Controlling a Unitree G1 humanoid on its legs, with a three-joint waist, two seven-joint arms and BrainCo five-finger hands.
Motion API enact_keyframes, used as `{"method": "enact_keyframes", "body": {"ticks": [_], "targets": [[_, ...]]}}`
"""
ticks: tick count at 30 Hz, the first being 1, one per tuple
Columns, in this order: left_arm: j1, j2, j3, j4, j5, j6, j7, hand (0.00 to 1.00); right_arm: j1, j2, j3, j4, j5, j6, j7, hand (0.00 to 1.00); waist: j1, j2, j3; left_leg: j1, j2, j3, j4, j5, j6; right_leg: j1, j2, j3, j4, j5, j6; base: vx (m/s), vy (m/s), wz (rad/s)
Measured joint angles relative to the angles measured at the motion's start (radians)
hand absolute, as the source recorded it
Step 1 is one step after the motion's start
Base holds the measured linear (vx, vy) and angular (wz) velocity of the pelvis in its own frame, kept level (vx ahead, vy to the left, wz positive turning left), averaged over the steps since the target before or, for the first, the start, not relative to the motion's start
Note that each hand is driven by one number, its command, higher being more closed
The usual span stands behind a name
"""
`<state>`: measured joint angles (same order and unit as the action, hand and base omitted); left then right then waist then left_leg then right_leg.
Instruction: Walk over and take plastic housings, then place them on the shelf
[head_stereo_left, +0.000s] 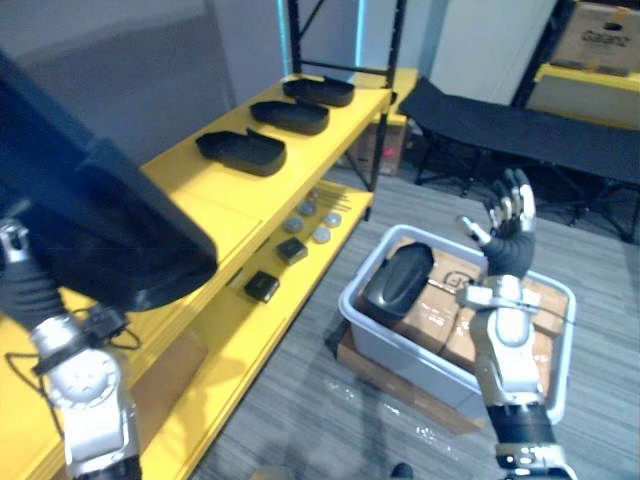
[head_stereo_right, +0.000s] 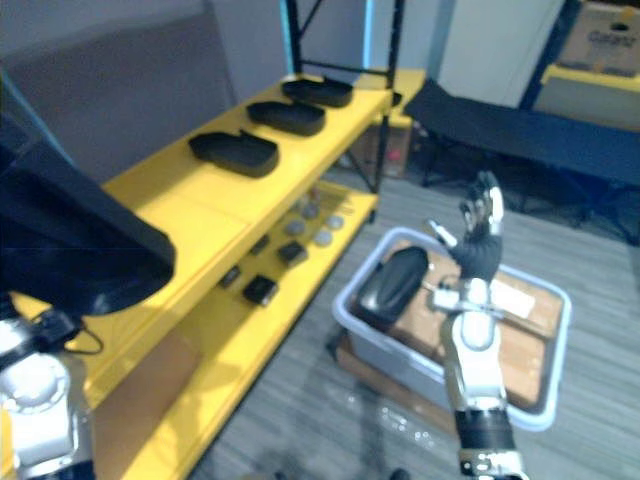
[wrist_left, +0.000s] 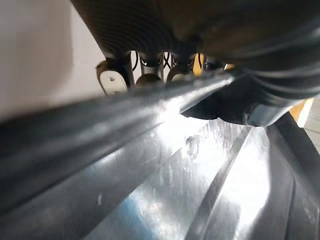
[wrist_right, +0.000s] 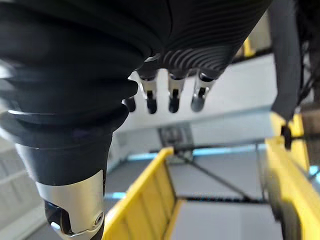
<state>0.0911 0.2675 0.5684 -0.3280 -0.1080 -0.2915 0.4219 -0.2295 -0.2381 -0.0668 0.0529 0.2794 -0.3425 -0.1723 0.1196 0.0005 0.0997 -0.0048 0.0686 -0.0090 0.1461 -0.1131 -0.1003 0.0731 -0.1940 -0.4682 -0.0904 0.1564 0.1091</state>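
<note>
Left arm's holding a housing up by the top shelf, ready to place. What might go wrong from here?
1. The held housing hides much of the free top shelf beneath it, so it may be set down overhanging the front edge.
2. How the left hand grips it is hidden behind its rim; a shallow hold might slip.
3. Pushing it further along may bump the nearest placed housing.
</note>
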Motion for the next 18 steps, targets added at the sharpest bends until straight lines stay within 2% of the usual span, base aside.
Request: {"method": "enact_keyframes", "body": {"ticks": [2, 4, 6, 7, 10, 12, 15, 18], "targets": [[0.039, 0.0, 0.081, 0.0, 0.023, 0.0, 0.01, 1.0, -0.014, 0.0, 0.011, 0.0, 0.002, 0.006, 0.02, 0.0, 0.041, -0.003, -0.018, -0.019, -0.002, -0.036, 0.002, 0.001, -0.001, 0.003, 0.001, -0.03, 0.0, -0.002, 0.002, 0.05, -0.028, 0.4], [0.059, 0.0, 0.134, 0.001, 0.041, 0.0, 0.013, 1.0, -0.035, 0.0, 0.017, 0.004, 0.004, 0.014, 0.032, 0.0, 0.068, -0.002, -0.019, -0.026, -0.009, -0.068, 0.003, 0.006, -0.001, 0.02, -0.001, -0.065, 0.0, -0.004, 0.003, 0.05, -0.014, 0.54], [0.096, 0.001, 0.188, 0.004, 0.04, 0.0, 0.015, 1.0, -0.06, 0.001, 0.051, 0.027, 0.023, 0.022, 0.044, 0.0, 0.115, -0.001, -0.029, -0.035, -0.022, -0.118, 0.001, 0.013, 0.002, 0.04, -0.006, -0.12, 0.0, -0.004, 0.003, 0.05, 0.001, 0.67], [0.106, 0.001, 0.204, 0.006, 0.039, 0.0, 0.015, 1.0, -0.069, 0.003, 0.061, 0.04, 0.024, 0.025, 0.044, 0.0, 0.126, -0.001, -0.03, -0.036, -0.025, -0.128, 0.001, 0.013, 0.003, 0.048, -0.008, -0.136, 0.0, -0.006, 0.004, 0.03, 0.011, 0.64], [0.147, 0.0, 0.259, 0.023, 0.033, -0.001, 0.012, 1.0, -0.094, 0.022, 0.099, 0.08, 0.024, 0.038, 0.045, 0.0, 0.17, -0.008, -0.04, -0.054, -0.051, -0.184, -0.001, 0.019, 0.007, 0.073, -0.022, -0.197, 0.001, -0.025, 0.02, 0.03, 0.01, 0.66], [0.211, -0.01, 0.308, 0.028, 0.014, -0.004, 0.006, 1.0, -0.108, 0.054, 0.13, 0.117, 0.022, 0.048, 0.04, 0.0, 0.216, -0.009, -0.044, -0.066, -0.064, -0.227, 0.001, 0.022, 0.007, 0.09, -0.029, -0.24, 0.009, -0.037, 0.032, 0.05, -0.018, 0.55], [0.269, -0.075, 0.355, 0.027, -0.024, -0.027, -0.004, 1.0, -0.11, 0.079, 0.162, 0.138, 0.021, 0.079, 0.041, 0.0, 0.25, -0.006, -0.044, -0.065, -0.077, -0.247, 0.002, 0.022, 0.007, 0.104, -0.034, -0.264, 0.01, -0.048, 0.03, 0.03, 0.004, 0.3], [0.312, -0.152, 0.367, 0.027, -0.05, -0.056, -0.012, 1.0, -0.112, 0.095, 0.182, 0.165, 0.02, 0.105, 0.043, 0.0, 0.268, -0.005, -0.043, -0.068, -0.083, -0.267, 0.005, 0.022, 0.007, 0.117, -0.032, -0.283, 0.01, -0.055, 0.032, 0.03, -0.007, 0.22]]}}
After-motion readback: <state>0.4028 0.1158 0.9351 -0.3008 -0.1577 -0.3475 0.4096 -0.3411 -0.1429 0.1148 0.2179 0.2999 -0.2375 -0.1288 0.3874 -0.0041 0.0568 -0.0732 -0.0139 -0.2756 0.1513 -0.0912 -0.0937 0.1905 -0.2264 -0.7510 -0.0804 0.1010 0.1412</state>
